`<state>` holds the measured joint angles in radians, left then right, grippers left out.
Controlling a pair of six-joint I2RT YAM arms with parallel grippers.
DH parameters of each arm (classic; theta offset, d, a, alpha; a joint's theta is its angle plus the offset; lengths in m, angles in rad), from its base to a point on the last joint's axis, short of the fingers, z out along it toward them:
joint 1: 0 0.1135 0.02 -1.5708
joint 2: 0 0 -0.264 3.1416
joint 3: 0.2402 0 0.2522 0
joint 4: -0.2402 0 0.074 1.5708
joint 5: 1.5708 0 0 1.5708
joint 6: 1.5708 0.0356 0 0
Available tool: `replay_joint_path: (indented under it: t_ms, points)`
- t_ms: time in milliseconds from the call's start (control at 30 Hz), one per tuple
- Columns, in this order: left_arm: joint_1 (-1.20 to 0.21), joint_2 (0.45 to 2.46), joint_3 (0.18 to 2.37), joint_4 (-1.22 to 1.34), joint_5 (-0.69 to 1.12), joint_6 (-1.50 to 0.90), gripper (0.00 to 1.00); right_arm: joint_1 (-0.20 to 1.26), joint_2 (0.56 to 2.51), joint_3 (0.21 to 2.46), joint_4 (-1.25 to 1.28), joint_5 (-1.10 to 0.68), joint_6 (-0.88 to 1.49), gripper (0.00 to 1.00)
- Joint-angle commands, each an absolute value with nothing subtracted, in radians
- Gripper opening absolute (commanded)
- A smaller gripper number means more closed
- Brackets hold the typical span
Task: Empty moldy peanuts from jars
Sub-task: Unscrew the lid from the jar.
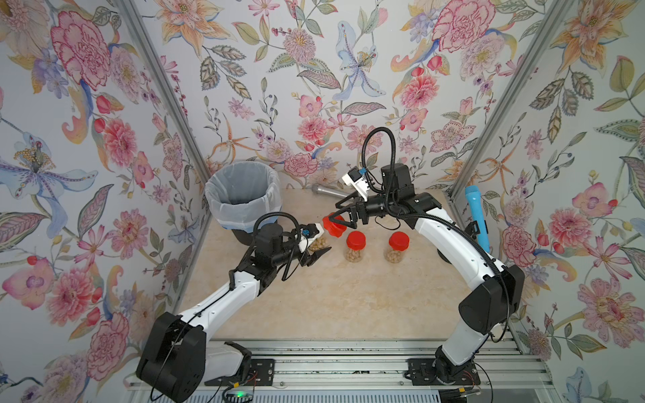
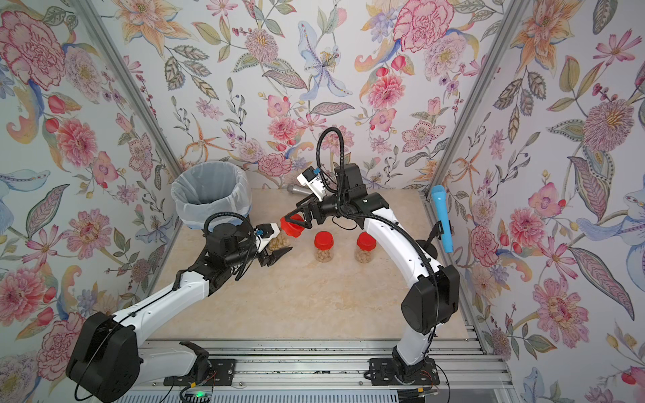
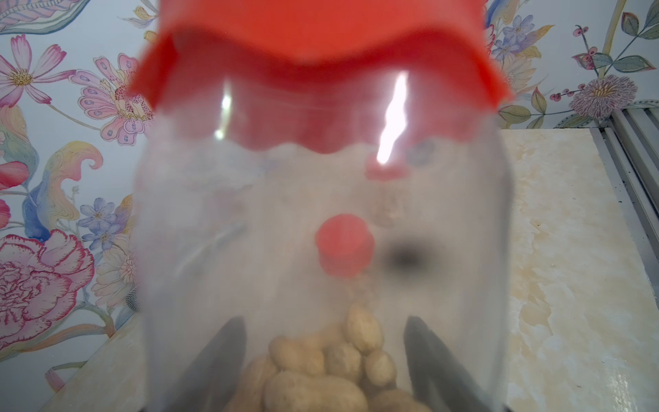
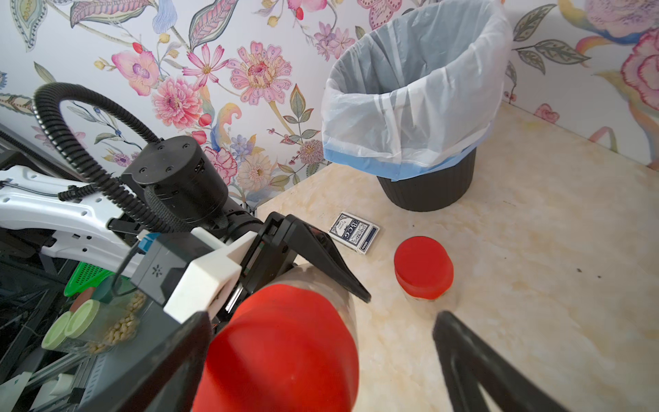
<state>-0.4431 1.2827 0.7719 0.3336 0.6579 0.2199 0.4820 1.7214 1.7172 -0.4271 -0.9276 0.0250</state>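
Closest to the left wrist camera is the held jar, its clear wall filling the view, with the moldy peanuts heaped at the end that sits in the left gripper. That gripper pinches the jar's body, a dark finger showing through the plastic on each side of the heap. The jar's long axis runs from the left gripper towards the right gripper, tilted, with the red lid at the far end. The right gripper's jaws are spread wide and the lid lies between them, so the right arm is the one placed to work it. In the right wrist view the lid sits off-centre, close against one finger and well apart from the other; whether it touches that finger I cannot tell. The likely next step is to close squarely on the lid and twist, so the jaws probably need centring first. Still capped, two more jars stand just beside the right arm
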Motion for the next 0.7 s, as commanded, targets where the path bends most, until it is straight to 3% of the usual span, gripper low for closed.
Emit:
replay_joint_path:
  t_ms: [0, 300, 433, 667]
  points:
    - [-0.434, 1.27, 0.762, 0.363, 0.643, 0.224, 0.31, 0.458, 1.665, 1.666, -0.249, -0.922, 0.151, 1.0]
    - [-0.434, 1.267, 0.764, 0.36, 0.586, 0.237, 0.31, 0.431, 1.594, 1.642, -0.298, -0.66, 0.635, 0.95]
    - [-0.434, 1.262, 0.762, 0.36, 0.549, 0.245, 0.31, 0.483, 1.56, 1.66, -0.461, -0.54, 0.688, 0.91]
    - [-0.434, 1.257, 0.749, 0.38, 0.494, 0.249, 0.31, 0.557, 1.563, 1.647, -0.496, -0.506, 0.768, 0.87]
